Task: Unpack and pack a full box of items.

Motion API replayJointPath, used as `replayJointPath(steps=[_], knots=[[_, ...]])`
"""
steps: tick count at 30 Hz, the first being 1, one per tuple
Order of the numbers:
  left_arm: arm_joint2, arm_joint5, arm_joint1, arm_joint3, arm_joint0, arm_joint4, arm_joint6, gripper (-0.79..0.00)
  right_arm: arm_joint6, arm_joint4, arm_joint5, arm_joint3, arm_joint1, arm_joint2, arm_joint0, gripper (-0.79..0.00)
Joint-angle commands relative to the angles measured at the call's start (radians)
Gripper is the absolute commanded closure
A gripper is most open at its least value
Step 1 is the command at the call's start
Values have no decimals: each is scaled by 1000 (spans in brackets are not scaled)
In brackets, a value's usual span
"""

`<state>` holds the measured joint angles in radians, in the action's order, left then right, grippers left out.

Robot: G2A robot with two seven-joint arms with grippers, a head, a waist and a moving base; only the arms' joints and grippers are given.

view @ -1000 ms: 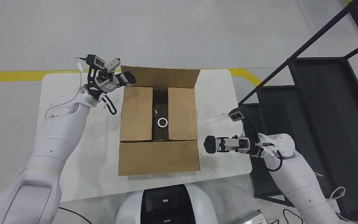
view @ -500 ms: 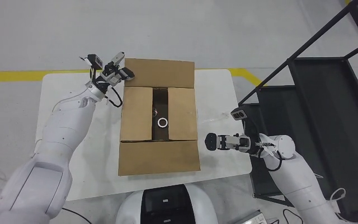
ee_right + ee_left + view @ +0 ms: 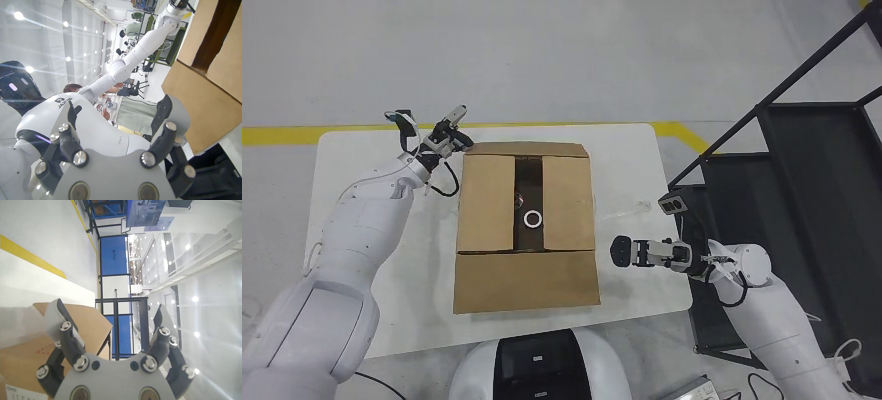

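Note:
A cardboard box (image 3: 487,200) stands in the middle of the white table (image 3: 362,190). Its two side flaps are folded in, leaving a dark gap in which a round ring-shaped item (image 3: 533,219) shows. The near flap (image 3: 527,280) lies spread outward. The far flap (image 3: 527,149) shows as a narrow strip. My left gripper (image 3: 456,132) is open at the box's far left corner. In the left wrist view the left gripper (image 3: 111,315) has one finger (image 3: 62,311) against a cardboard flap (image 3: 87,323). My right gripper (image 3: 619,252) hangs open beside the box's near right corner, and the right wrist view shows this gripper (image 3: 119,111) next to the box (image 3: 208,98).
A black metal stair frame (image 3: 782,190) stands close to the table's right edge, beside the right arm. A yellow floor line (image 3: 302,133) runs behind the table. Bare tabletop lies left and right of the box.
The far flap showed as a broad panel and now shows as a narrow strip. My left gripper shifted along the far left corner with it. The right gripper barely moved.

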<state>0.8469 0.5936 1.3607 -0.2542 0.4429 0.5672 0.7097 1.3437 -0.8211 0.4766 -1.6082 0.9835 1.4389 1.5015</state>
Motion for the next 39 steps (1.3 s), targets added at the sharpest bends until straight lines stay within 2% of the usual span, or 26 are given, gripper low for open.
replayJointPath(steps=[1,5,10,14,18,23,28,30,34,39], knots=[[-3,-6,0,4,-3,-23,5,-785,2,-1,-2,0,1,-3,-4,-785],[10,12,-3,7,-7,-27,11,-785,4,2,-4,6,2,-9,-14,-785],[74,102,-23,-7,-10,59,71,-785,-7,18,7,17,5,-22,-42,-785],[131,166,-55,-28,1,125,195,-785,-29,30,29,50,11,-41,-81,-785],[186,163,-102,-63,31,164,354,-785,-96,58,27,100,21,-79,-141,-785],[262,56,-186,-255,137,150,461,-785,-209,130,0,115,39,-150,-217,-785],[401,-43,-278,-511,306,153,560,-785,-319,195,-59,134,61,-235,-284,-785],[459,-73,-306,-612,378,164,590,-785,-360,215,-104,137,70,-273,-308,-785],[560,-133,-342,-780,503,207,650,-785,-381,327,-206,143,86,-366,-367,-785],[624,-161,-360,-902,597,247,678,-785,-452,393,-211,166,110,-445,-405,-785]])
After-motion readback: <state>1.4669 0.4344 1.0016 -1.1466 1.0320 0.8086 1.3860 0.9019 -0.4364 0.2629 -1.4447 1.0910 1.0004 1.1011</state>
